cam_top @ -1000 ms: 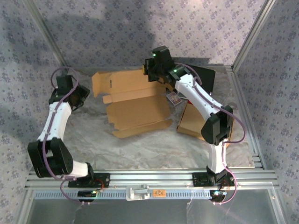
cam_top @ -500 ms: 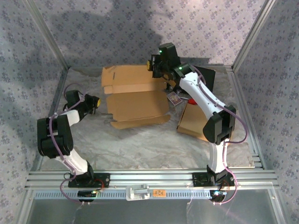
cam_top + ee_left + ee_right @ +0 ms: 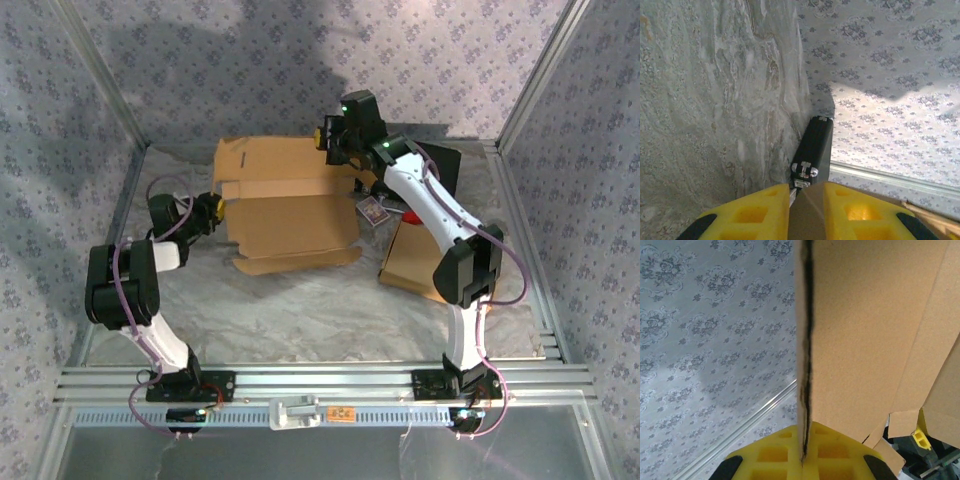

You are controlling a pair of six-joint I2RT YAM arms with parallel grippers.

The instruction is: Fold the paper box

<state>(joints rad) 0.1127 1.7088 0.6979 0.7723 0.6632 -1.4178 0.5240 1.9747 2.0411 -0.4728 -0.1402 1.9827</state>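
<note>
The paper box [image 3: 290,215] is a brown cardboard blank lying half unfolded at the middle back of the table. Its rear panel [image 3: 865,315] is lifted off the table. My right gripper [image 3: 337,135] is shut on that panel's top edge, and the cardboard edge runs straight down between the yellow fingers [image 3: 804,440]. My left gripper [image 3: 212,204] is at the box's left flap. Its jaws [image 3: 806,187] stand a little apart with brown cardboard [image 3: 807,215] in the gap, and a thin sliver of space shows beside the left finger.
A second flat cardboard piece [image 3: 415,260] lies at the right under the right arm. A black case [image 3: 440,165] [image 3: 815,145] sits at the back right. A small printed card [image 3: 372,212] lies beside the box. Patterned walls and metal rails enclose the table.
My left arm swung in from the far left and its gripper now reaches the box's left flap, its jaws narrowing. The right gripper lifted the rear panel, then held still.
</note>
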